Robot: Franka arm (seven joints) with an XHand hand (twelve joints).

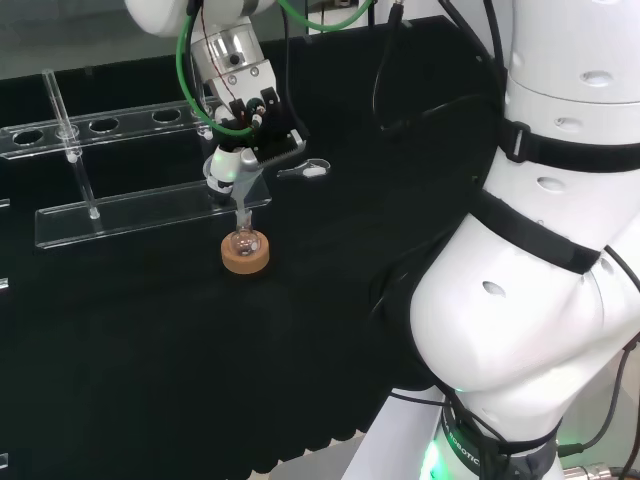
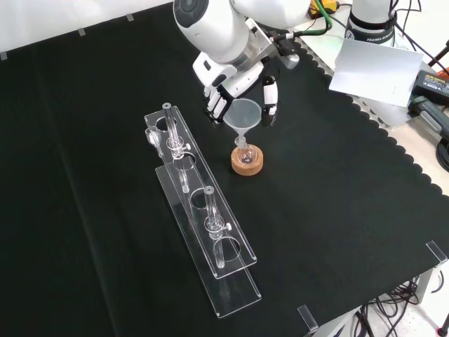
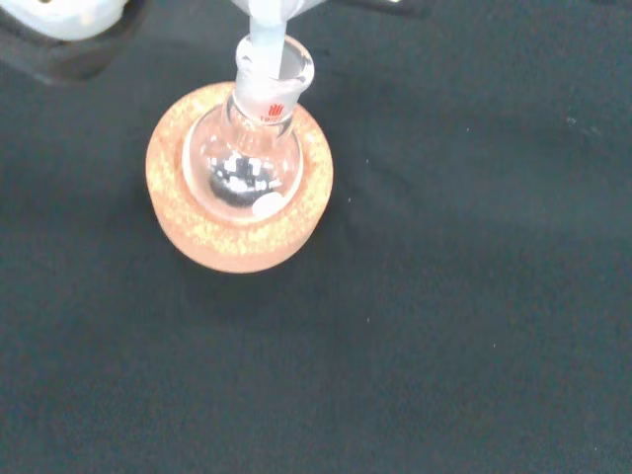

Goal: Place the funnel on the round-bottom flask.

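A clear funnel (image 2: 243, 114) hangs upright in the hand (image 2: 237, 83), with fingers (image 2: 215, 105) on one side of its cone and the thumb (image 2: 270, 102) on the other. Its stem (image 3: 268, 38) reaches down into the neck of the small round-bottom flask (image 3: 247, 163). That flask (image 2: 244, 150) sits in a cork ring (image 2: 250, 166) on the black cloth. From the head view, the hand (image 1: 246, 122) is right above the funnel (image 1: 238, 182), the flask (image 1: 245, 242) and the cork ring (image 1: 246, 260).
A long clear rack (image 2: 203, 225) with glass tubes stands left of the flask in the front view; in the head view the rack (image 1: 150, 205) lies behind and left of it. A grey sheet (image 2: 372, 70) lies past the cloth's scalloped edge.
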